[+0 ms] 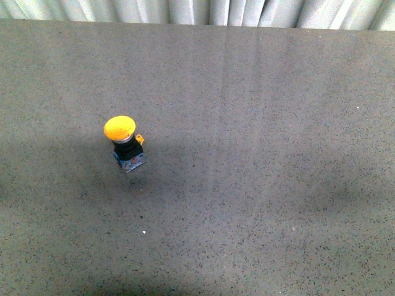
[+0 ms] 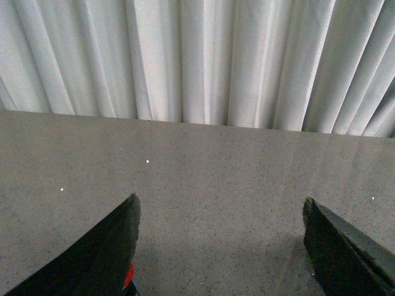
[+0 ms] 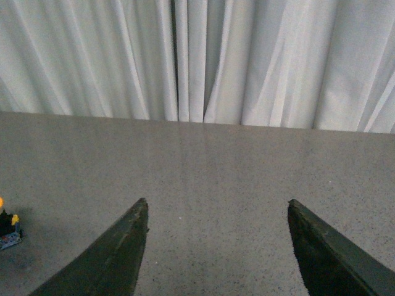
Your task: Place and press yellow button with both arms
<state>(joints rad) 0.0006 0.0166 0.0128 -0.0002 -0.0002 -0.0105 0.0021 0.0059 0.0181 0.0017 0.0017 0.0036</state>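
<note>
The yellow button [image 1: 125, 142] stands upright on the grey speckled table [image 1: 259, 185], left of centre in the front view: a domed yellow cap on a black collar over a small blue-grey base with a yellow tab. Neither arm shows in the front view. In the right wrist view only a sliver of the yellow button [image 3: 7, 227] shows at the picture's edge, well off to the side of my right gripper [image 3: 217, 207], which is open with bare table between its fingers. My left gripper [image 2: 221, 205] is open too, with a red and dark object partly showing beside its left finger; the button is out of that view.
A white pleated curtain [image 1: 197, 12] hangs behind the far edge of the table. Dark arm shadows lie on the table near its front edge and around the button.
</note>
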